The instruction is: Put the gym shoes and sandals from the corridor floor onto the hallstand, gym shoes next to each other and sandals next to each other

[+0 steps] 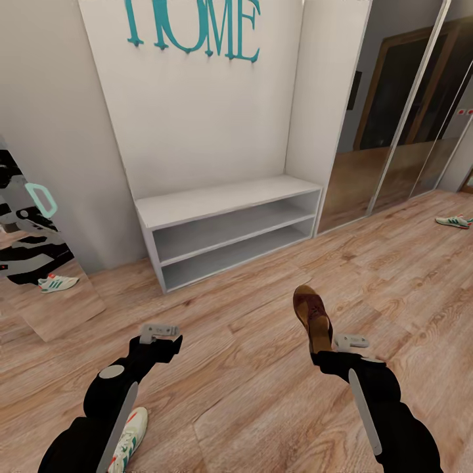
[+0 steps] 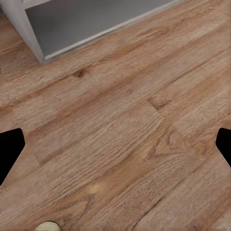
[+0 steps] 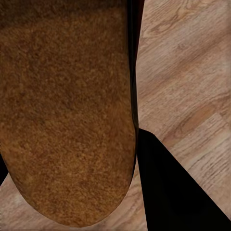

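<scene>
Gripping one brown sandal point(image 1: 313, 316) by its heel in my right hand point(image 1: 326, 355), I hold it above the wood-plank floor point(image 1: 263, 387) with its toe toward the low white two-shelf bench point(image 1: 226, 230), and its tan footbed point(image 3: 67, 110) sits against a dark finger point(image 3: 168, 187). My left hand point(image 1: 159, 334) hangs spread wide with nothing in it, its fingertips point(image 2: 9, 151) far apart over bare planks. One gym shoe point(image 1: 129, 437) lies under my left arm, another gym shoe point(image 1: 453, 221) lies well off to the right, and a mirror shows a shoe's reflection point(image 1: 58, 283).
</scene>
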Controlling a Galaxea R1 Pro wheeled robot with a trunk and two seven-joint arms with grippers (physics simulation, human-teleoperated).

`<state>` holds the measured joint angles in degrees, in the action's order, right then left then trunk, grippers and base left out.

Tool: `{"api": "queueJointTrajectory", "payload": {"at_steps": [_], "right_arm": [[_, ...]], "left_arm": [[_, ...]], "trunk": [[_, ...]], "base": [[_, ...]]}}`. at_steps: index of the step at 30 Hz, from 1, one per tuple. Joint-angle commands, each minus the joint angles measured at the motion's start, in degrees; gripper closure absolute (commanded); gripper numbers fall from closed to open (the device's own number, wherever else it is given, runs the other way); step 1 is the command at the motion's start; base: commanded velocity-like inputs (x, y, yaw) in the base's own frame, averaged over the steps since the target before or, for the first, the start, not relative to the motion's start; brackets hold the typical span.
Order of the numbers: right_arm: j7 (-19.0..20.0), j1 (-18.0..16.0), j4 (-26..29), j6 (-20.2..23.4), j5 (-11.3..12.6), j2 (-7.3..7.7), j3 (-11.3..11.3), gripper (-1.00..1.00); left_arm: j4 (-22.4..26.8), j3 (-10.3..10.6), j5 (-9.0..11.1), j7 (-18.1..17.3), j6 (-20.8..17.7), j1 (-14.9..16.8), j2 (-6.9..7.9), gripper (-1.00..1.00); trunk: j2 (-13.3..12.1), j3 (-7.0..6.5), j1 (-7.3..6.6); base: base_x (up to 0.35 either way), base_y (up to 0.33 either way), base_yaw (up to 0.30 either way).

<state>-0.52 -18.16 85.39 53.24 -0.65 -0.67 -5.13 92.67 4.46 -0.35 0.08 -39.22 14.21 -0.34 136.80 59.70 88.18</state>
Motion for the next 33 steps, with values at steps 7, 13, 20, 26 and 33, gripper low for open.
{"api": "queueJointTrajectory", "payload": {"at_steps": [7,13,20,26,33], "right_arm": [[-0.19,-0.04,0.04,0.29,0.03,-0.04,-0.06,1.00],[-0.19,-0.04,0.04,0.29,-0.03,-0.03,-0.06,1.00],[-0.19,-0.04,-0.01,0.29,-0.03,-0.03,-0.06,1.00],[-0.19,-0.04,0.03,0.29,0.03,-0.03,-0.06,1.00],[-0.19,-0.04,0.04,0.29,0.01,-0.03,-0.06,1.00]], "left_arm": [[0.06,-0.04,-0.08,0.01,-0.32,0.03,-0.01,-1.00],[0.06,-0.06,-0.09,0.01,-0.25,0.03,-0.01,-1.00],[0.06,-0.06,-0.14,0.01,-0.33,0.03,-0.01,-1.00],[0.06,-0.06,-0.17,0.01,-0.33,0.03,0.03,-1.00],[0.06,-0.06,-0.17,0.01,-0.33,0.03,0.03,-1.00]], "trunk": [[0.02,0.05,-0.02],[0.02,0.05,-0.02],[0.02,0.05,-0.02],[0.02,0.05,-0.02],[0.02,0.05,-0.02]], "base": [[-0.151,0.132,0.000],[-0.026,0.023,0.000],[-0.085,0.068,0.000],[-0.058,0.050,0.000],[-0.005,0.004,0.000]]}}
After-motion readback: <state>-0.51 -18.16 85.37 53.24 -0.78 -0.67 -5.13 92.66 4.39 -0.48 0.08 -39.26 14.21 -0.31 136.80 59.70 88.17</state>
